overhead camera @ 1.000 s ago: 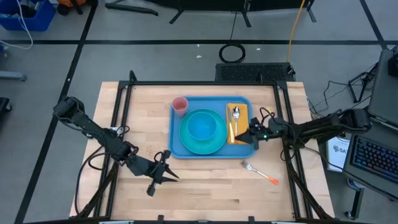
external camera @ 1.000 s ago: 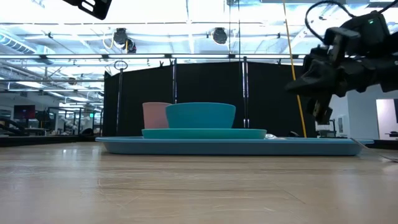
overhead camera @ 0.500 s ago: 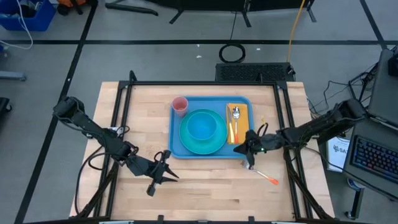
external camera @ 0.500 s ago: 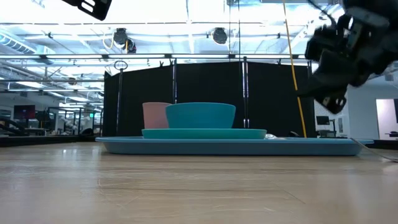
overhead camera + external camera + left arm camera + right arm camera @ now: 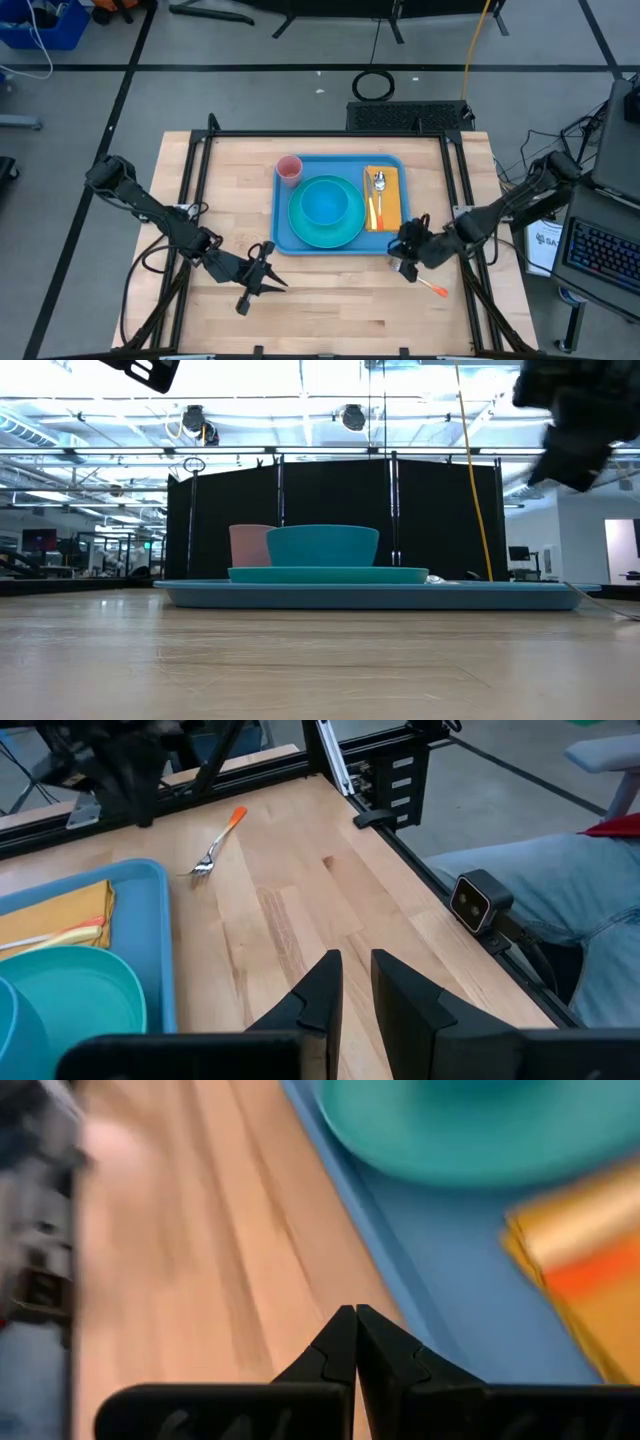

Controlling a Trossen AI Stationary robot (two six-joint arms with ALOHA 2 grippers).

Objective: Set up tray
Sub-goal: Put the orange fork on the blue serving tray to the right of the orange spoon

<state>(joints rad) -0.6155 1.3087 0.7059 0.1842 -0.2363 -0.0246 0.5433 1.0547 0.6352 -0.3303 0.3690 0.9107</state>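
Note:
The blue tray (image 5: 283, 200) lies in the middle of the table. It carries a turquoise plate with a bowl (image 5: 325, 210), a pink cup (image 5: 290, 168) and a yellow napkin (image 5: 385, 190) with an orange-handled spoon and a yellow-handled knife. A fork with an orange handle (image 5: 436, 288) lies on the wood past the tray's near right corner. My right gripper (image 5: 404, 265) hovers shut and empty over the fork's tine end, just off that corner. My left gripper (image 5: 278, 274) waits near the table's near left, its fingers (image 5: 320, 990) a narrow gap apart.
Black frame rails (image 5: 200, 180) run along the table's left and right sides. Bare wood (image 5: 340, 310) stretches between the tray and the near edge. A person's jeans-clad leg (image 5: 560, 890) shows beside the table in the left wrist view.
My right gripper has left its place over the napkin on the tray and travelled toward the table's near edge, past the tray's near right corner, ending over the fork. Nothing on the tray or table has shifted.

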